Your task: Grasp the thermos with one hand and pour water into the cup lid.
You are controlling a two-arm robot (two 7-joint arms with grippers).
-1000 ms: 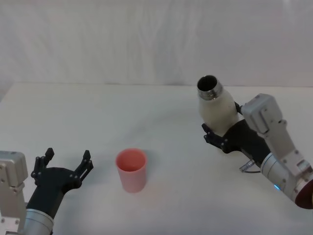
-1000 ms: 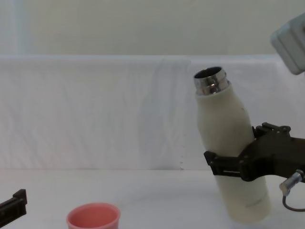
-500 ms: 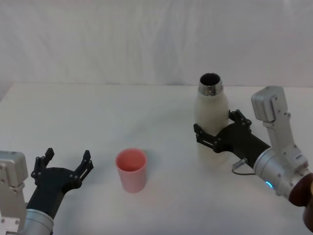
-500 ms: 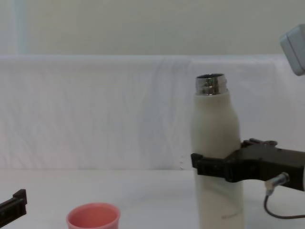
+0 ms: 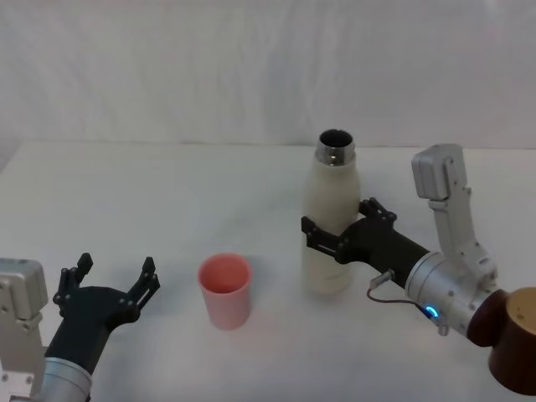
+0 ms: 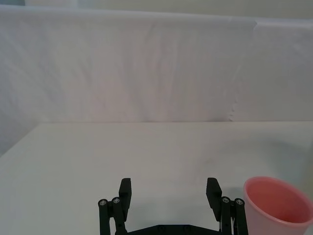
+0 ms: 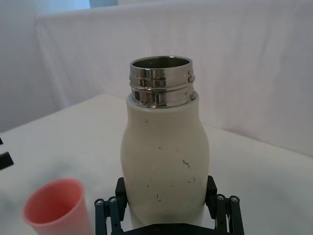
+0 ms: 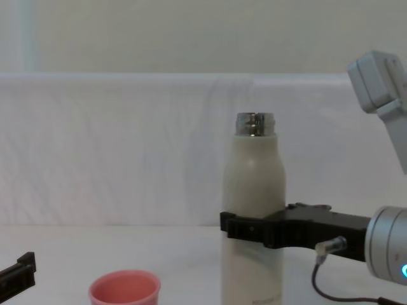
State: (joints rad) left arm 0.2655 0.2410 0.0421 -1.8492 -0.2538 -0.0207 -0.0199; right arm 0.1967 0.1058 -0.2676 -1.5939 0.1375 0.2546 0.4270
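I'm holding the thermos (image 5: 327,224) in the right gripper (image 5: 335,243), fingers clamped around the lower half of the body, and it is standing upright with the open steel neck facing up. From the head view I'm seeing it right of the table's (image 5: 167,193) middle, with the right arm reaching in from the lower right. In the chest view the thermos (image 8: 252,216) is rising straight, the black fingers of the right gripper (image 8: 254,230) wrapping it at mid-height. The right wrist view is showing me the thermos (image 7: 164,161) seated between both fingers, the bare metal mouth empty of any cap.

The cup lid (image 5: 224,290) is sitting mouth-up on the table to the left of the thermos, near it but not touching. In the chest view I'm catching its pink rim (image 8: 124,288) low in front.

The left gripper (image 5: 109,289) is resting low on the left, fingers spread wide and grasping nothing, with the cup lid (image 6: 276,205) just beside one fingertip in the left wrist view.
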